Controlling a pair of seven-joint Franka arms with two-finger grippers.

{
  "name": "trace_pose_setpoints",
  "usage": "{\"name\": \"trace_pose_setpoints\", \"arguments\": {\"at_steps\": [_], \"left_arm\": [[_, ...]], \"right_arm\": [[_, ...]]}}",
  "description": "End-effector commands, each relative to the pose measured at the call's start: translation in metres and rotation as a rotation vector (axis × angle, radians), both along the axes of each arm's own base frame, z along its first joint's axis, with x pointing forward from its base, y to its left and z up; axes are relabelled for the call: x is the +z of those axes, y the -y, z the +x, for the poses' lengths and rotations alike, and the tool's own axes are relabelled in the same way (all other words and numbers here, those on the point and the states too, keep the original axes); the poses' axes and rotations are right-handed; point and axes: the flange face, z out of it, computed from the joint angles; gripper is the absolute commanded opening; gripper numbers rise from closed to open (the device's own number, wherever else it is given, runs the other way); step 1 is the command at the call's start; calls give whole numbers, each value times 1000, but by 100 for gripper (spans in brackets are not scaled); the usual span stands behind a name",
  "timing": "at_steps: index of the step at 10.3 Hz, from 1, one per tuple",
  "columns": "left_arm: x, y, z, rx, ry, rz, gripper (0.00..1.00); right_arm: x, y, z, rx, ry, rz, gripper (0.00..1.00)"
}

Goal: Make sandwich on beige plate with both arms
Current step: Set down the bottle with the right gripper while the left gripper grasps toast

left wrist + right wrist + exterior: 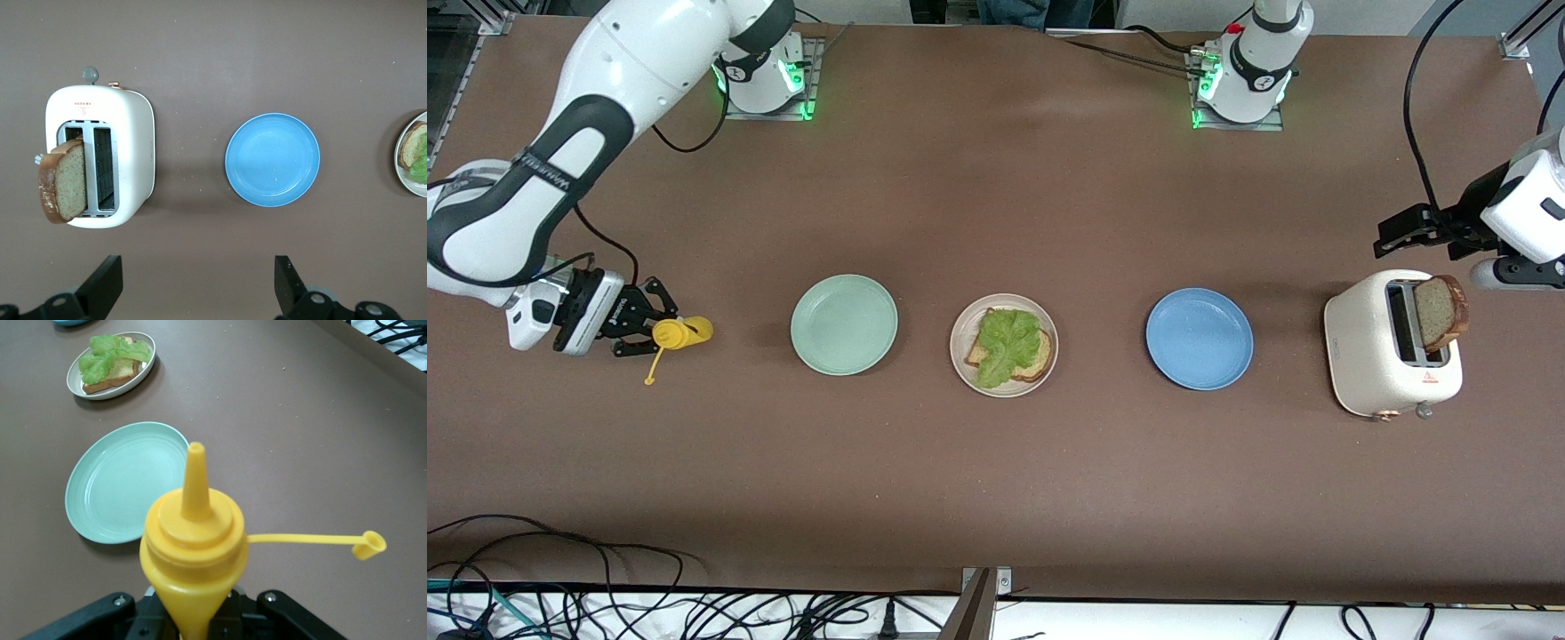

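The beige plate [958, 342] lies mid-table between two other plates. On it is a bread slice [1040, 360] with a ruffled lettuce leaf [1009, 342] on top; the right wrist view shows plate [143, 370] and lettuce [110, 350] too. A second bread slice [1440, 311] sticks up, tilted, from a white toaster [1369, 356]. My left gripper [1392, 233] hangs open and empty beside the toaster, its jaws wide apart [197, 273]. My right gripper [660, 331] is shut on a yellow squeeze bottle [193, 547] at the right arm's end, the bottle's cap off and dangling.
A mint green plate [843, 324] lies between the bottle and the beige plate. A blue plate [1199, 338] sits between the beige plate and the toaster. Cables run along the table's edge nearest the front camera.
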Motion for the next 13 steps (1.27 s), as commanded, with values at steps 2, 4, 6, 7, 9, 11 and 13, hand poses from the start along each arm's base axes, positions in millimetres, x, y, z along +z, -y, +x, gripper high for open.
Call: {"name": "trace_pose_setpoints", "arguments": {"at_steps": [2, 4, 6, 7, 9, 11, 13], "left_arm": [[3, 3, -2, -20, 2, 11, 100], [2, -1, -2, -20, -1, 13, 100], [-19, -12, 8, -28, -29, 102, 100], [-26, -23, 11, -24, -39, 137, 100], [-49, -64, 26, -23, -16, 139, 100], [-80, -116, 40, -97, 11, 141, 100], [-114, -162, 46, -126, 27, 118, 100]], "right_arm": [[-38, 35, 2, 100, 125, 142, 0], [-54, 36, 3, 150, 168, 286, 0], [-58, 44, 8, 205, 219, 349, 0], [-64, 47, 7, 219, 227, 378, 0], [-69, 57, -1, 223, 186, 371, 0], [-70, 75, -2, 245, 148, 322, 0], [-73, 83, 0, 254, 145, 236, 0]]}}
